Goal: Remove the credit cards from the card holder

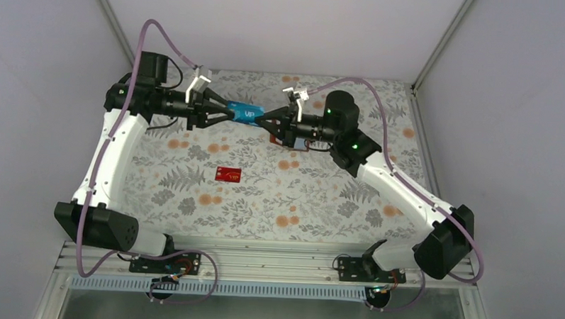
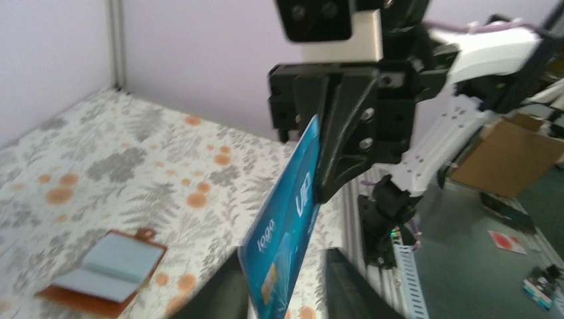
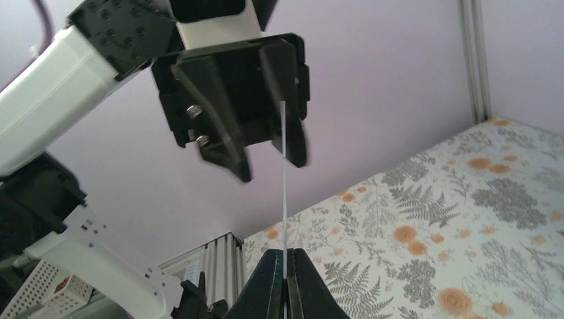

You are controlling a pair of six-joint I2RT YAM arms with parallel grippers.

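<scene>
Currently the left gripper (image 1: 223, 115) has its fingers a little apart around one end of the blue card (image 1: 244, 113), which leans on one finger rather than being clamped. Just past its tips, the right gripper (image 1: 267, 121) is pressed together on the card's other end, so the card hangs in the air between the two. Directly beneath the right gripper the card holder (image 2: 106, 269) lies open on the cloth (image 1: 321, 196), pale pockets up; I cannot tell whether cards remain inside. A red card (image 1: 228, 174) lies flat below both grippers, nearer the arm bases.

The right pinch looks like a narrow bite on slick plastic, so the card could pivot or slip free. If the left finger drags along it on the way out, that could tug it loose and drop it onto the holder.

The cloth is flat, printed with grey ferns and orange blossoms. Plain pale walls close three sides
</scene>
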